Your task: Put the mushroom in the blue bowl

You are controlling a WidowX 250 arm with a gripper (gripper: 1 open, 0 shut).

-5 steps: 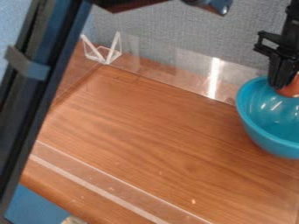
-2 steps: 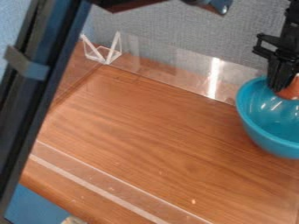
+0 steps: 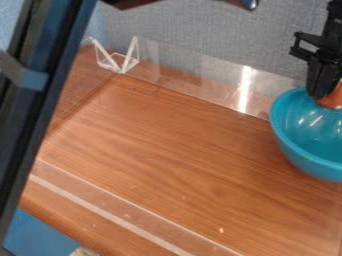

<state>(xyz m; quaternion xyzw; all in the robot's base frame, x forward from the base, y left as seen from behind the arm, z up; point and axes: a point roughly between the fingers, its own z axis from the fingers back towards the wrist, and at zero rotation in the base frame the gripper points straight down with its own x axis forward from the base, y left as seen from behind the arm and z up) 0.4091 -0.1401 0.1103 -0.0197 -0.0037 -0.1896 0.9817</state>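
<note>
Hardly a twitch in the last second: the tool stayed parked over the bowl, clamped shut on the mushroom, whose orange showed beside the fingers. Letting go looked like the only step left. Wooden bench, clear panel behind, grey wall.

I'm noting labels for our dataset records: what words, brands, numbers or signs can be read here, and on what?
None: no text, number or sign can be read. The blue bowl, the wooden table, the black end effector and the clear panels at the back all look unmarked at this resolution.
</note>
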